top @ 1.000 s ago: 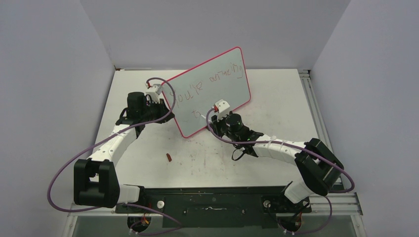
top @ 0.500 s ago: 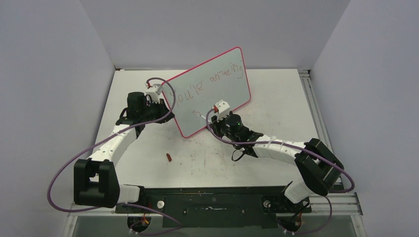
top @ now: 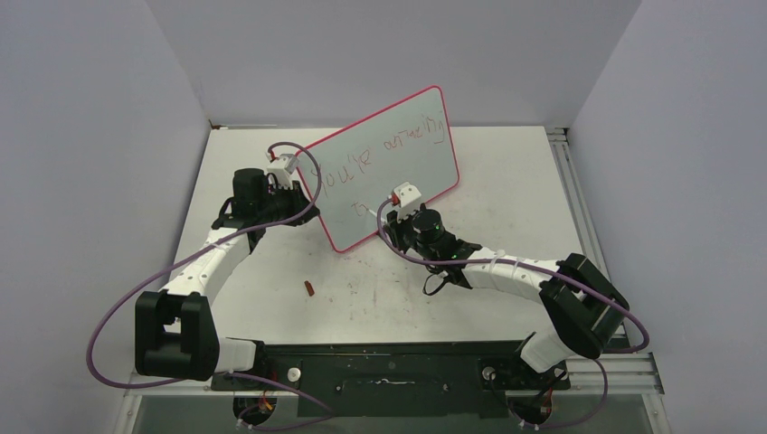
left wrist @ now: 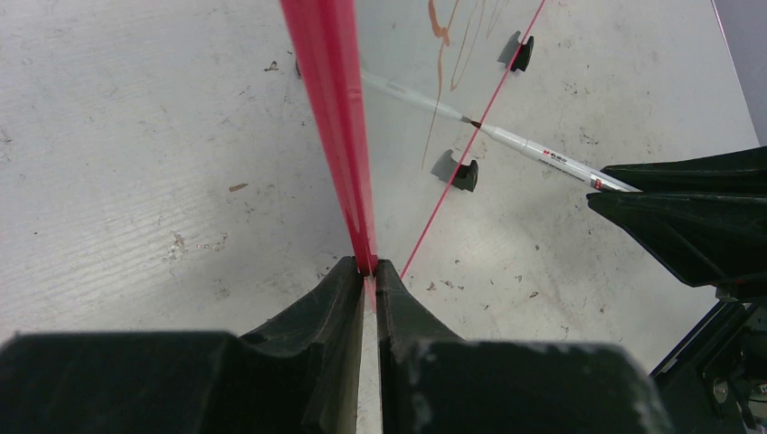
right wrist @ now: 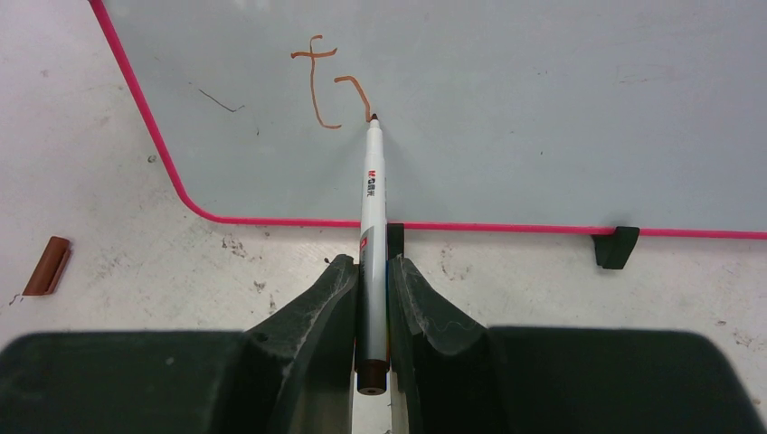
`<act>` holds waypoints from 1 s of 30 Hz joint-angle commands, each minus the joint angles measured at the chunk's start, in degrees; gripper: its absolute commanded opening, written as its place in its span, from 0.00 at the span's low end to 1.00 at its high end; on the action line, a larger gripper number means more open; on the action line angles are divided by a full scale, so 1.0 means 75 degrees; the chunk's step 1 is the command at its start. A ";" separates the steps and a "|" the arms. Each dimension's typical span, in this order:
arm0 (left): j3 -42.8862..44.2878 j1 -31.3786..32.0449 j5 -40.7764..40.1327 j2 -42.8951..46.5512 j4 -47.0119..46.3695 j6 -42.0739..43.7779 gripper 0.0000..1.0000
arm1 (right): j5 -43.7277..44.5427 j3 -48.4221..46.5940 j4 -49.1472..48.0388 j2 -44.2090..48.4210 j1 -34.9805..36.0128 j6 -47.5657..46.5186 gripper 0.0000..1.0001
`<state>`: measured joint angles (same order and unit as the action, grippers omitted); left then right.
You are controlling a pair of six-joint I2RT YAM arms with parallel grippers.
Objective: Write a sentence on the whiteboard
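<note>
The whiteboard (top: pixel 398 154) stands tilted near the table's middle, pale surface with a pink-red rim. My left gripper (left wrist: pixel 366 271) is shut on its left rim (left wrist: pixel 335 117). The sentence (top: pixel 384 149) runs across the board in thin reddish-brown scrawl, and a second line begins with "tr" (right wrist: pixel 327 86). My right gripper (right wrist: pixel 371 267) is shut on a white marker (right wrist: pixel 370 208), whose tip touches the board at the end of the "r". The same marker (left wrist: pixel 534 149) shows in the left wrist view, tip on the board.
The brown marker cap (top: pixel 308 288) lies on the table in front of the board, also the cap (right wrist: pixel 47 265) at the left of the right wrist view. Two black clip feet (right wrist: pixel 617 246) prop the board's lower rim. Grey walls close in the table.
The right gripper and marker have shifted slightly while writing on the board's lower line. The left arm and board have not moved.
</note>
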<state>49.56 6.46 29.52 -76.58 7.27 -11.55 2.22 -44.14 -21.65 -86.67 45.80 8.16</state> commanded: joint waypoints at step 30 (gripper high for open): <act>0.0353 0.0112 0.0202 0.0124 -0.0055 0.0005 0.07 | 0.0612 -0.0291 -0.0780 0.0141 -0.0147 0.0351 0.05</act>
<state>49.56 6.46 29.50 -76.58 7.27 -11.55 4.60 -44.14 -24.12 -86.67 45.56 9.74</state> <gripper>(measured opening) 0.079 0.158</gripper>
